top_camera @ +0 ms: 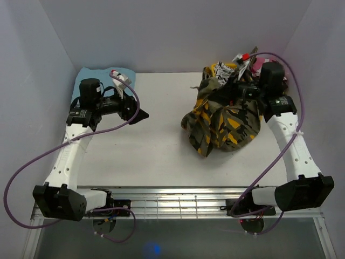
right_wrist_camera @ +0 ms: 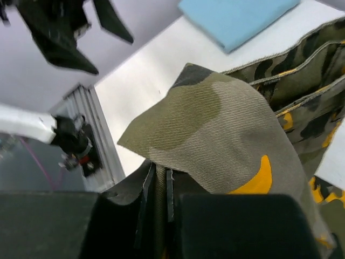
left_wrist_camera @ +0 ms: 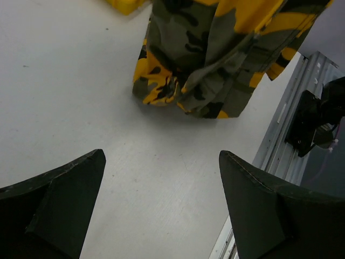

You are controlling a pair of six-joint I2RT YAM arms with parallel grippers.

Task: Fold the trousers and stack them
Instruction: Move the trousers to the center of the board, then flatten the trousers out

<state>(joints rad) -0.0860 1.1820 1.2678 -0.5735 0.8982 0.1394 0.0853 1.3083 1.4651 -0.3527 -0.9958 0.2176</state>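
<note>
Left gripper (left_wrist_camera: 161, 156) hangs over the left side of the tabletop, jaws wide apart, nothing in them. Over toward the right edge, the trousers (top_camera: 222, 120) hang bunched from the right gripper. It's woven cloth, soft and floppy, probably with some weight, so it'll sag wherever it isn't held. Right gripper (right_wrist_camera: 159, 186) is pinched tight on a fold of them. I'd go for the waistband or a hem, at two spread points. Far-left corner holds a blue cloth (top_camera: 99, 73).

Pale walls (top_camera: 178, 32) run from nine to three o'clock. A metal rail (top_camera: 178, 200) edges the white table (top_camera: 156, 156) at six.
</note>
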